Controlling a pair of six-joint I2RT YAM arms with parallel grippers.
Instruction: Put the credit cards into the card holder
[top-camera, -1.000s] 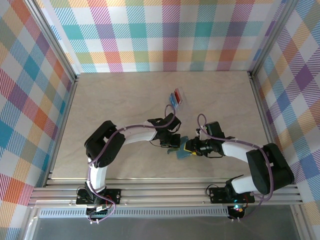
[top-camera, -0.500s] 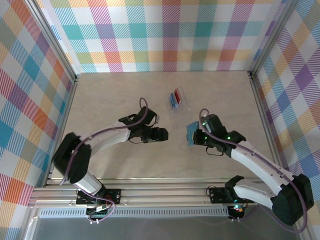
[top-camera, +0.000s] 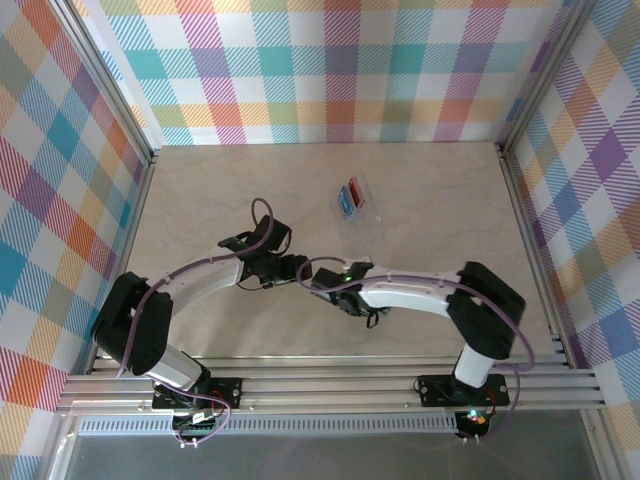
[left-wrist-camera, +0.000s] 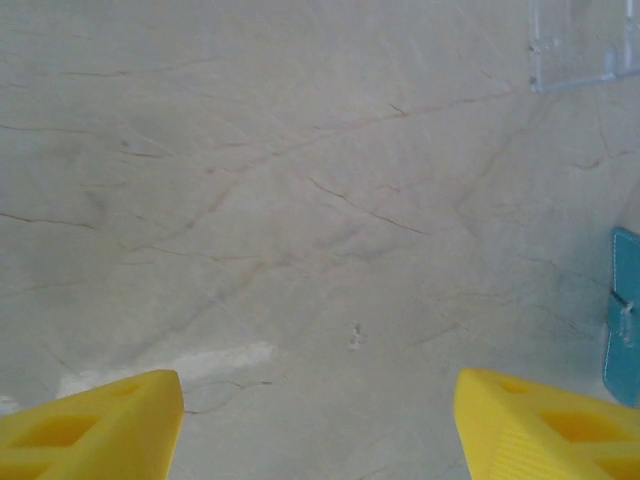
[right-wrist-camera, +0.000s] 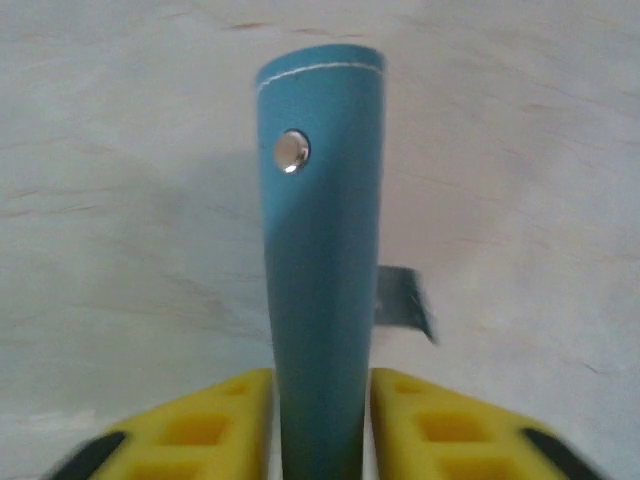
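My right gripper (right-wrist-camera: 320, 425) is shut on the teal card holder (right-wrist-camera: 320, 250), which stands edge-up between the yellow fingers, its silver snap stud (right-wrist-camera: 291, 151) near the top. From above, that gripper (top-camera: 323, 285) sits at mid-table, close beside my left gripper (top-camera: 297, 267). The left gripper (left-wrist-camera: 320, 430) is open over bare table, with the card holder's edge (left-wrist-camera: 625, 315) at its right. The red credit card (top-camera: 353, 189) and blue credit card (top-camera: 345, 204) lie in a clear plastic case (top-camera: 352, 198) farther back, apart from both grippers.
The clear case's corner (left-wrist-camera: 585, 45) appears at the top right of the left wrist view. Plaid walls and metal posts (top-camera: 512, 150) enclose the marbled table (top-camera: 200, 200). The right arm's forearm (top-camera: 410, 293) stretches across the front middle.
The right arm turned its gripper at mid-table with the card holder in its grip. The left gripper pulled back a little to the left.
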